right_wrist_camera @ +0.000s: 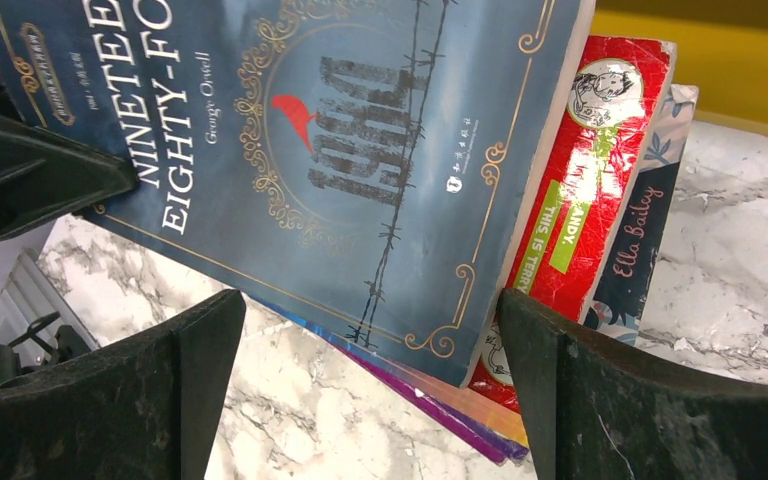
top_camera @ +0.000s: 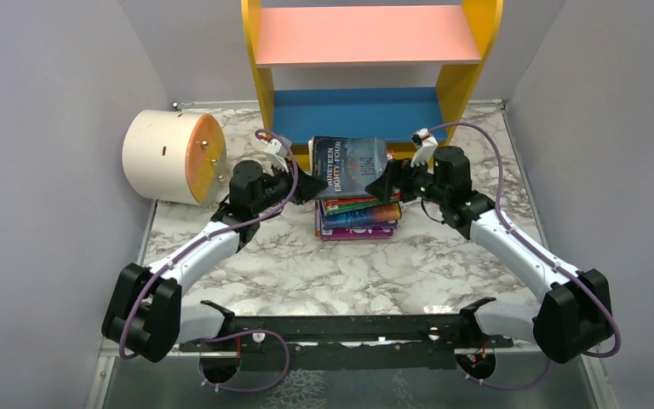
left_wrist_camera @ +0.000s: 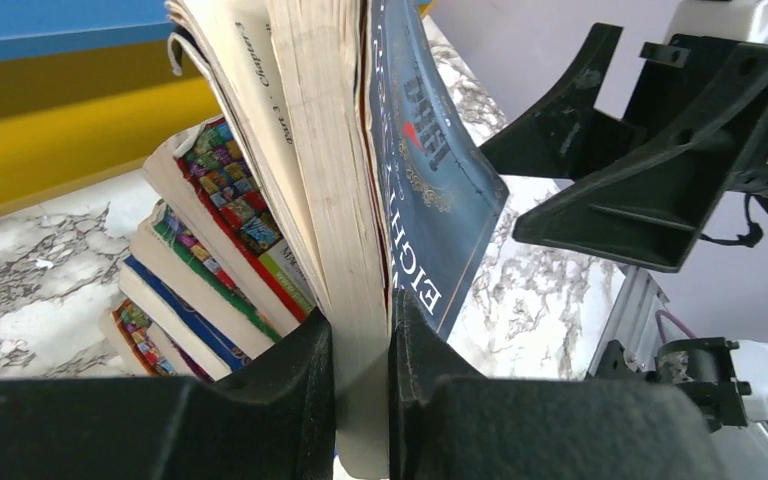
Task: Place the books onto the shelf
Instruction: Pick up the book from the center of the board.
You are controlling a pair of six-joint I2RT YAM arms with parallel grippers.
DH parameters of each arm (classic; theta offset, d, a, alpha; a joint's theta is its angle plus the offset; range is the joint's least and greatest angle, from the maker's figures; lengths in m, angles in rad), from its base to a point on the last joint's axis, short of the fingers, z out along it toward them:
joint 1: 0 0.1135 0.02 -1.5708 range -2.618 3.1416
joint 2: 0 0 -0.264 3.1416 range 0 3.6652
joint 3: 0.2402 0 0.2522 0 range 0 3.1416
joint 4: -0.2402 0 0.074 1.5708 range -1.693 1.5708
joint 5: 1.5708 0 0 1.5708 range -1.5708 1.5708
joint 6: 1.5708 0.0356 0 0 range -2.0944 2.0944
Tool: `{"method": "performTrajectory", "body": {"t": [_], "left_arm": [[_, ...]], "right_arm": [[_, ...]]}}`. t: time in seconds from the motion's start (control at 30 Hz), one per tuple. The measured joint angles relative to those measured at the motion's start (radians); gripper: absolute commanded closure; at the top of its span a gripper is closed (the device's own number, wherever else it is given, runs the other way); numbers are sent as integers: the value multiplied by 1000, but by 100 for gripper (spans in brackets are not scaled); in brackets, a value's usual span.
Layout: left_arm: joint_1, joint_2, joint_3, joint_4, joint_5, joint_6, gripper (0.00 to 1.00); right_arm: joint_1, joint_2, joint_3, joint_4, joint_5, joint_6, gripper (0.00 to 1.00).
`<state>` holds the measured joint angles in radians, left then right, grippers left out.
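The books (top_camera: pixel 358 217) sit stacked at the centre of the top view, just before the shelf (top_camera: pixel 366 34). About five lie flat, with one dark blue paperback (top_camera: pixel 353 164) tilted above them. The left pincer (top_camera: pixel 315 187) pinches its page edge. The right pincer (top_camera: pixel 381 184) is spread at its corner. Bare bench (top_camera: pixel 349 273) fills the lower frame.

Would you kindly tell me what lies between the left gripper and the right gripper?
The dark blue book, as the top view shows; the left gripper pinches one edge, and the right gripper stands open at the opposite side.
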<state>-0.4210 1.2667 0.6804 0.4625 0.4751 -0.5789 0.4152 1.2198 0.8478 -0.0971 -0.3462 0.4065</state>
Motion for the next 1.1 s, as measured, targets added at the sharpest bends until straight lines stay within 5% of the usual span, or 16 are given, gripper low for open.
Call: {"method": "performTrajectory", "body": {"t": [0.27,0.73,1.1], "left_arm": [[-2,-27,13,-42,8,-25,100],[-1,-10,388,-508,-51,-15,100],[0,130,674,-753,-64,10,100]], "right_arm": [[2,-5,0,-10,33,-35,6],[11,-176,47,-56,231,-219,9],[216,-177,130,-52,256,-377,11]]}}
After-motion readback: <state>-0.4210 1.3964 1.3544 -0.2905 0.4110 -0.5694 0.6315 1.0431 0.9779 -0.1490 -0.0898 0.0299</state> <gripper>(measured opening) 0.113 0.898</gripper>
